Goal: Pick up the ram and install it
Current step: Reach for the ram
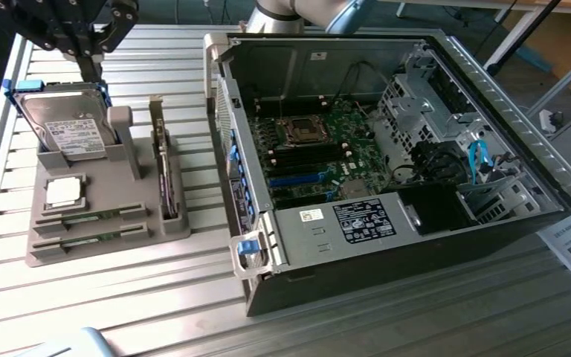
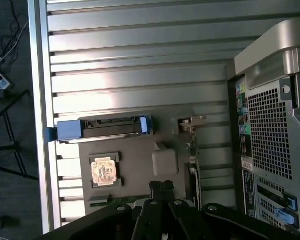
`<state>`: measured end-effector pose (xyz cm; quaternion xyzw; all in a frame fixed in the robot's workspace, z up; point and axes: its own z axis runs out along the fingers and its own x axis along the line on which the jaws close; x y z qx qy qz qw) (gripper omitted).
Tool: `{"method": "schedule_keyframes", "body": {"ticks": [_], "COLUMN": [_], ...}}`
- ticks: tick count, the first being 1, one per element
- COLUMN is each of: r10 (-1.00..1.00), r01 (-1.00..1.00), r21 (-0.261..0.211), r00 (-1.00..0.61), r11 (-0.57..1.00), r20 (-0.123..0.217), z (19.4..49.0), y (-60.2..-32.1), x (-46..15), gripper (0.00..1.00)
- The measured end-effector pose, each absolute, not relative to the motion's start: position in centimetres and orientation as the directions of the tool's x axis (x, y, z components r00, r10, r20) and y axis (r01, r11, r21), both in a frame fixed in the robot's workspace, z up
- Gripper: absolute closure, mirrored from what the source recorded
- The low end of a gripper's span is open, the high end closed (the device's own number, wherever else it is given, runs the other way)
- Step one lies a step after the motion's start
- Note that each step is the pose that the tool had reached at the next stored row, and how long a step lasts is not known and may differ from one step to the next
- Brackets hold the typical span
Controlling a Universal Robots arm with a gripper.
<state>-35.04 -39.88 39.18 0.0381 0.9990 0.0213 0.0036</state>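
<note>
1. Fingers: the gripper (image 1: 94,71) hangs over the far end of the grey holder (image 1: 139,229), just above the hard drive (image 1: 62,126). Its fingers are pressed fully together and carry nothing. In the wrist view the gripper (image 2: 161,186) looks down past the drive's top edge
2. Task item: the ram (image 1: 94,216) lies in a slot at the near end of the holder, beyond the processor chip (image 1: 62,192) as seen from the gripper. A second stick (image 1: 87,239) sits in the slot beside it. Neither is touched; the gripper is well apart from both
3. Step in hand, as judged: the approach to the ram, with the pick not begun. To do it well, the fingers would have to part before descending, straddle the stick across its thin faces near mid-length, and come down square to the slot so the board lifts without twisting. The upright card with a metal bracket (image 1: 169,178) stands close by and warrants clearance
4. Surface: a slatted metal tabletop (image 1: 117,297), glare on several slats. The open computer case (image 1: 523,149) lies at the exterior view's right, its motherboard (image 1: 315,149) exposed
5. Room: dark floor with cables off the tabletop edge in the wrist view; furniture legs behind the case
</note>
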Motion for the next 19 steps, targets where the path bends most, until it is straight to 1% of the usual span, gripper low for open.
{"method": "schedule_keyframes", "body": {"ticks": [14,19], "r10": [0.076,0.076], "r01": [0.076,0.076], "r21": [0.042,0.042], "r00": [-0.997,-0.997], "r11": [0.996,0.996], "r20": [0.002,0.003], "z": [39.1,39.1], "y": [-39.9,-39.9], "x": [-37.8,-37.8], "gripper": [0.90,0.90]}}
